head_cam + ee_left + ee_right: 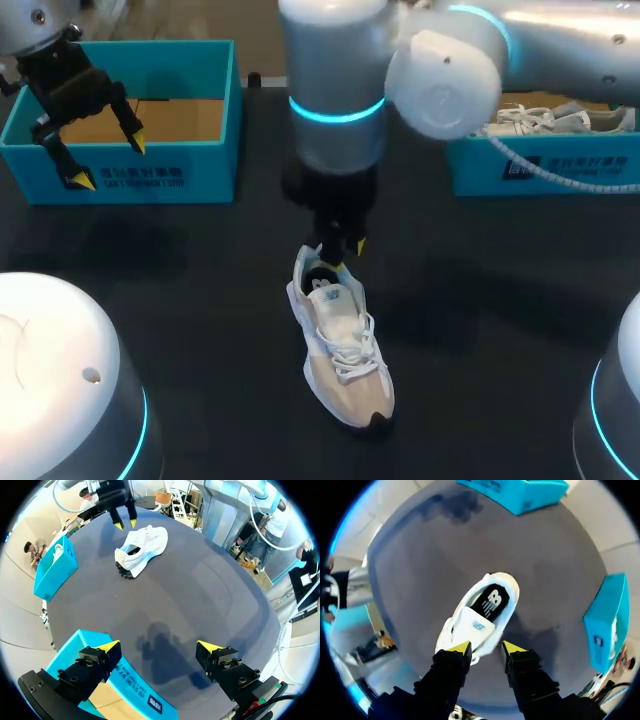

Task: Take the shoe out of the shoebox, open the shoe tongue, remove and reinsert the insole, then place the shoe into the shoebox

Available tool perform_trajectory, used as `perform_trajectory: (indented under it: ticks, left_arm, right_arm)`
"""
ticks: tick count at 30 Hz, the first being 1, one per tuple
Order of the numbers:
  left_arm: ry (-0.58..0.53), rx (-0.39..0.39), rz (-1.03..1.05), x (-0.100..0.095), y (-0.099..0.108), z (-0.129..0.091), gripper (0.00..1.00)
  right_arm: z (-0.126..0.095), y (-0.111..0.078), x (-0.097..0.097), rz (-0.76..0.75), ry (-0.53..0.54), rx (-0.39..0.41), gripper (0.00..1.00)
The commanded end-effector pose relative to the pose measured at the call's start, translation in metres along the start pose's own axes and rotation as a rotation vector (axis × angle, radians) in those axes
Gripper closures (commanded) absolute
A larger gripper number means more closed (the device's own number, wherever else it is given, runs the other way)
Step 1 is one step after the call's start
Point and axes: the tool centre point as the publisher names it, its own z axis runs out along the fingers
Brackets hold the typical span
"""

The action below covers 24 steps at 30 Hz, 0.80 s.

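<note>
Our right gripper (486, 649) hangs over the shoe (508, 602) — fingers parted, the tongue (472, 626) just ahead of them. The dark insole (491, 601) shows beyond it.

White-and-beige lace-up sneaker (343, 350) lies mid black desk (200, 300), bare desk all round it, so side approach is free. Right hand (340, 250) hangs over heel end, blocking approach from above. Open teal cardboard shoebox (130, 175) sits far left w/ left hand (111, 163) over it. 2nd teal box (540, 165) sits far right.
</note>
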Motion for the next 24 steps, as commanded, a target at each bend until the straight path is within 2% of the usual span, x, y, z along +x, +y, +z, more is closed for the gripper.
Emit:
perform_trajectory:
  ticks: [1,3,8,9,19,21,24]
  left_arm:
    - [0.001,-0.001,0.001,0.000,0.000,0.000,0.00]
    - [0.001,-0.001,0.001,0.000,0.000,0.000,0.00]
    - [0.001,-0.001,0.001,0.000,0.000,0.000,0.00]
    - [0.001,-0.001,0.001,0.000,0.000,0.000,0.00]
    - [0.001,-0.001,0.001,0.000,0.000,0.000,0.00]
    - [0.001,-0.001,0.001,0.000,0.000,0.000,0.00]
    - [0.001,-0.001,0.001,0.000,0.000,0.000,0.00]
  right_arm:
    - [-0.026,-0.005,-0.007,-0.487,-0.033,-0.027,0.00]
    - [-0.029,-0.001,-0.009,-0.621,-0.022,-0.022,0.00]
    - [-0.029,0.022,-0.020,-0.877,0.046,-0.180,0.00]
    - [-0.028,0.024,-0.020,-0.927,0.059,-0.191,0.00]
    - [-0.028,0.024,-0.020,-0.927,0.059,-0.191,0.00]
    - [-0.023,0.035,-0.015,-0.972,0.002,-0.136,0.00]
    - [-0.014,0.046,-0.017,-1.026,-0.017,-0.129,0.00]
